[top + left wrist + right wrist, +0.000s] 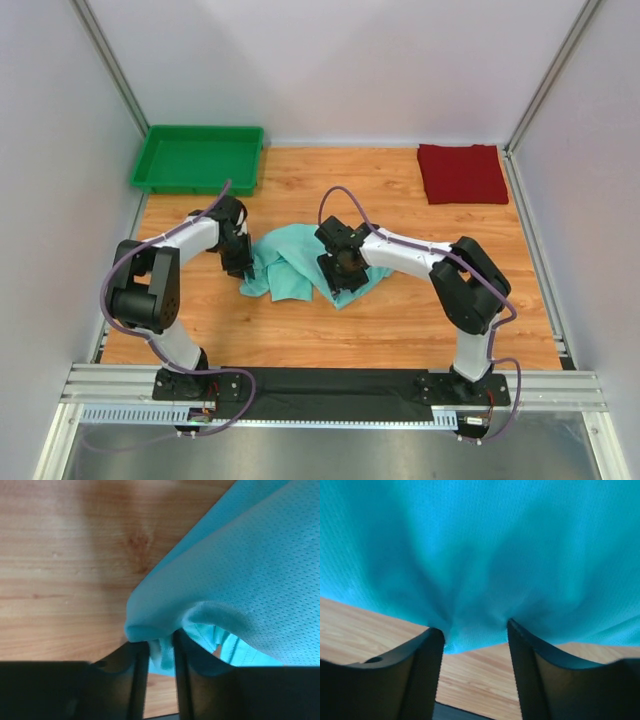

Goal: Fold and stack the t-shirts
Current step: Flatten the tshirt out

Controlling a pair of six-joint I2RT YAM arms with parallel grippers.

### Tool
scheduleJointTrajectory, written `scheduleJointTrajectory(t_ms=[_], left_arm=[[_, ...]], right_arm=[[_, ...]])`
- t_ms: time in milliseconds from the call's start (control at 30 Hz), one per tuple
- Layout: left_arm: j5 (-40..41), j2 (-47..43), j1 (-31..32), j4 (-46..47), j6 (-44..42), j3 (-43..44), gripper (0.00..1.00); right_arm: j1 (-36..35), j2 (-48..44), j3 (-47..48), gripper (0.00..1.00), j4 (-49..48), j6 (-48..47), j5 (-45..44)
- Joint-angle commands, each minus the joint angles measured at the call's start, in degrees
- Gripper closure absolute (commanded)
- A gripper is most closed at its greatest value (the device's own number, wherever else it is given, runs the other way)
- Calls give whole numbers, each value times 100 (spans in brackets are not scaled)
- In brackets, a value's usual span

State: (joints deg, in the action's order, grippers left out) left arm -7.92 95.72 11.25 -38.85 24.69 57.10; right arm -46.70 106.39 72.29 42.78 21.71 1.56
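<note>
While left jaws pinch teal t-shirt [250, 570], right jaws straddle its edge

Mid bench [400, 320] blocked: teal shirt [300, 262] bunched there, w/ left tool [243, 267] at its left edge & right tool [340, 280] on its right part. Far-left corner taken by green tray [197, 158]; far-right corner by red shirt [462, 172]. Free lanes: far centre btwn tray & red shirt, near strip of bench, right side near of red shirt. Walls [340, 70] close off left, right, far.
</note>
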Motion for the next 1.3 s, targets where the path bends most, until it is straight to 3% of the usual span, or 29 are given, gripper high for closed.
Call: scheduleJointTrajectory(t_ms=[0, 33, 67, 167, 333, 600, 700, 800, 900, 933, 967, 1000, 1033, 1067, 1100, 1167, 1233, 1267], left_arm=[[-227, -18, 9, 282, -96, 284, 72], [-123, -53, 9, 221, -104, 310, 80], [-17, -88, 9, 133, -113, 354, 97], [361, -474, 9, -183, -175, 355, 100], [1018, -2166, 9, -1034, -114, 170, 100], [1706, -5612, 27, -2670, 308, 257, 100], [1794, -5924, 18, -2794, 432, 582, 100], [1821, -5479, 18, -2699, 274, 1161, 100], [1978, -4690, 18, -2461, -60, 1733, 100], [2153, -4425, 18, -2443, -139, 2047, 100], [2224, -4117, 1, -2487, -192, 2251, 98], [2390, -3392, -34, -2731, -236, 2505, 78], [2427, -3002, -52, -2794, -297, 2890, 15], [2410, -2607, -61, -2864, -367, 3094, 4], [2401, -1854, -61, -3274, -359, 3340, 3], [2174, -1444, -17, -3488, -333, 3747, 2], [1804, -1800, 175, -3095, -150, 3172, 3], [1620, -2055, 237, -2832, -79, 2836, 4]], right_arm=[[29, 206, 329, 48, 107, -150, -551], [29, 207, 399, 52, 133, -167, -674], [64, 189, 408, 68, 177, -168, -936], [256, -143, 391, 100, 423, -185, -1359], [433, -1599, 373, 100, 1082, -369, -1686], [425, -3966, 251, 100, 2706, 130, -570], [433, -4363, 372, 100, 2937, 359, -455], [713, -4032, 889, 100, 2850, 238, -359], [1389, -3391, 1348, 100, 2718, -53, -244], [1948, -3249, 1523, 100, 2631, -97, 26], [2267, -3108, 1525, 94, 2308, -123, 524], [2566, -2637, 1499, 83, 2131, -106, 782], [3135, -2354, 1585, 54, 2042, -36, 1123], [3349, -1985, 1665, 46, 1902, 8, 1257], [3517, -1712, 1805, 43, 1892, -35, 1320], [3554, -1279, 2077, 38, 1970, -228, 733], [3440, -1522, 1983, 37, 2058, -475, 460], [3404, -1699, 1494, 37, 1937, -484, 459]])
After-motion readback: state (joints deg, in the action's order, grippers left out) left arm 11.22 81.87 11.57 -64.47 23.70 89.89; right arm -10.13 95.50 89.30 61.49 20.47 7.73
